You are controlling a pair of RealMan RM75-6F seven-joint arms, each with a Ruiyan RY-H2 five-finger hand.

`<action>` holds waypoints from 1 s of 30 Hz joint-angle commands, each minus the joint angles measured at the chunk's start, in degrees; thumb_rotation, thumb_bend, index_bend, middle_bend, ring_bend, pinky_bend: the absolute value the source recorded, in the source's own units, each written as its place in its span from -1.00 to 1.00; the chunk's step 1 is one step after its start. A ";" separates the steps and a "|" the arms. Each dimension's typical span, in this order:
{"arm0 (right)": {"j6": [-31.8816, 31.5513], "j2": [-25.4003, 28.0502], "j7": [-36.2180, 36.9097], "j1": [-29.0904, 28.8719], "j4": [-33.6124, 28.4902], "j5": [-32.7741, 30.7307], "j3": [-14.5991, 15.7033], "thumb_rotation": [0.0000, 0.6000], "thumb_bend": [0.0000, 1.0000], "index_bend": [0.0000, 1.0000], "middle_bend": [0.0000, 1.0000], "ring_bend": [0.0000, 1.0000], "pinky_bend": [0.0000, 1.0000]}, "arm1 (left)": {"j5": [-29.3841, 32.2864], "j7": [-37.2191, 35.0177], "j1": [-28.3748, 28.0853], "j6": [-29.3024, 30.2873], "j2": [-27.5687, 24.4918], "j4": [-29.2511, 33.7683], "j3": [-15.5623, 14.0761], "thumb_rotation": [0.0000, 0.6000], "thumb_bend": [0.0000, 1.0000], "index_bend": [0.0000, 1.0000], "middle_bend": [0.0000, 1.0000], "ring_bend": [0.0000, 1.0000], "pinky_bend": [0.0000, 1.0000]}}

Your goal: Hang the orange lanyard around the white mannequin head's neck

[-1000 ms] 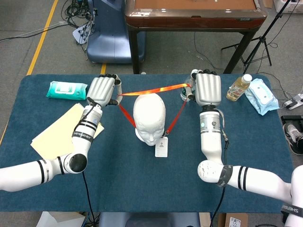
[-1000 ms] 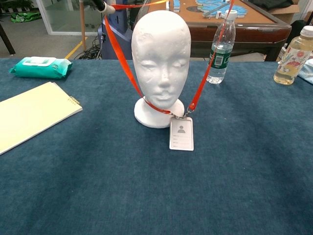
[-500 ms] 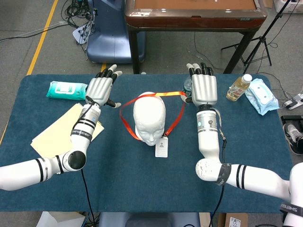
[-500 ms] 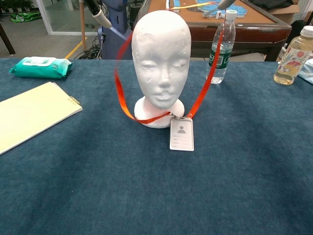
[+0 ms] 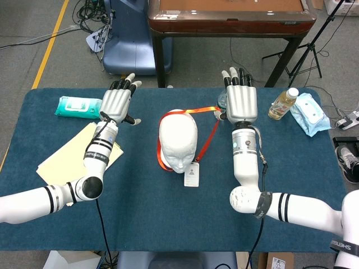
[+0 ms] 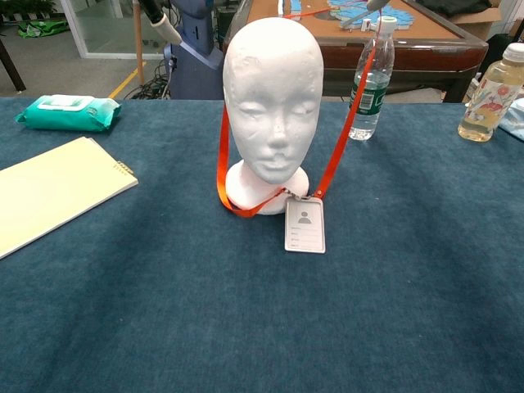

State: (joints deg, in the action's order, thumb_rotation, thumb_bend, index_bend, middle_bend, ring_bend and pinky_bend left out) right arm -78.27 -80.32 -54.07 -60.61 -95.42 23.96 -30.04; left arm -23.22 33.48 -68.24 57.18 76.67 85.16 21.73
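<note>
The white mannequin head (image 5: 178, 140) (image 6: 273, 98) stands upright mid-table. The orange lanyard (image 5: 211, 133) (image 6: 221, 155) loops round it. Its left strand hangs down beside the face to the base. Its right strand still rises taut to the thumb side of my right hand (image 5: 241, 103), whose fingers are straight and spread. A white ID badge (image 5: 191, 175) (image 6: 304, 225) lies on the cloth in front of the base. My left hand (image 5: 118, 102) hovers left of the head, fingers extended, holding nothing. The chest view shows only fingertips of either hand at its top edge.
A teal wipes pack (image 5: 78, 106) and a yellow notepad (image 5: 73, 157) lie at the left. A water bottle (image 6: 368, 82) stands behind the head, a tea bottle (image 5: 283, 103) and a blue pack (image 5: 311, 114) at the right. A brown table (image 5: 230, 17) stands beyond the far edge.
Both hands opened from holding the stretched strap. The left strand fell from my left hand and swung in against the head's side. The right strand stays up at my right hand.
</note>
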 commanded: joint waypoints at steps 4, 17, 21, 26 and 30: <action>3.78 1.57 -1.86 -0.98 -1.23 -5.31 -0.06 1.00 -1.00 -0.90 -0.87 -0.98 -0.85 | 0.74 1.64 -0.41 -0.17 0.18 0.30 -0.89 1.00 -1.00 -1.00 -1.00 -1.00 -0.93; 19.00 8.72 2.51 -1.03 -3.24 -23.96 -3.77 1.00 -1.00 -1.00 -0.95 -1.00 -0.91 | -0.48 2.50 -0.28 0.95 0.14 -0.67 -1.52 1.00 -1.00 -1.00 -1.00 -1.00 -1.00; 21.12 10.34 4.43 -1.25 -3.50 -24.48 -3.07 1.00 -1.00 -1.00 -0.96 -1.00 -0.91 | -1.42 1.37 -0.02 1.48 0.40 -1.07 -0.85 1.00 -1.00 -1.00 -1.00 -1.00 -1.00; 22.46 12.40 7.44 -1.23 -4.79 -23.23 -2.09 1.00 -1.00 -1.00 -0.96 -1.00 -0.91 | -2.53 0.69 0.40 1.97 -0.19 -1.12 -0.29 1.00 -1.00 -1.00 -1.00 -1.00 -1.00; 22.71 13.74 10.00 -0.81 -6.52 -20.61 -1.13 1.00 -1.00 -1.00 -0.96 -1.00 -0.91 | -3.16 -0.25 1.25 2.24 -1.02 -0.56 0.03 1.00 -1.00 -1.00 -1.00 -1.00 -1.00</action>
State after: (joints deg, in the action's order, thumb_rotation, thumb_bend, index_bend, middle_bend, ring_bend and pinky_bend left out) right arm -55.70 -67.25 -44.94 -61.64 -101.10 2.09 -31.75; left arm -26.25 33.36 -67.14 59.36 75.79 84.48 21.69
